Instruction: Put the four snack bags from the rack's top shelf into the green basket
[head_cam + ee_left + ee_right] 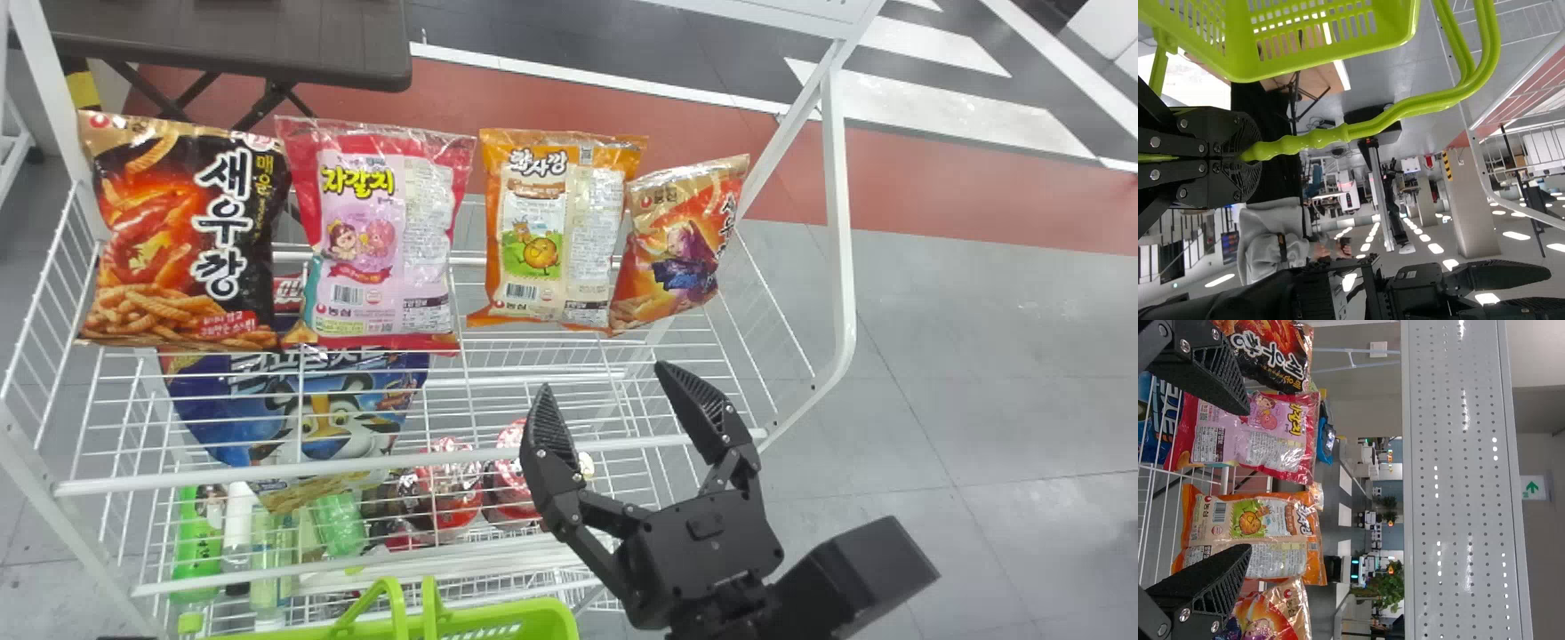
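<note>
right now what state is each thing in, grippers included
Left gripper, shut on the basket's handle
Right gripper, open, holding nothing
Green basket, held by its handle
Black bag, upright on top shelf
Pink bag, upright there
Orange bag, upright there
Rightmost bag, tilted there
Blue bag, below the top shelf

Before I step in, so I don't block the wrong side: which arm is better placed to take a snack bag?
Probably the right. The right tool is open and empty, facing the snack bags. The left tool is shut on the handle of the green basket and would have to let go.
</note>
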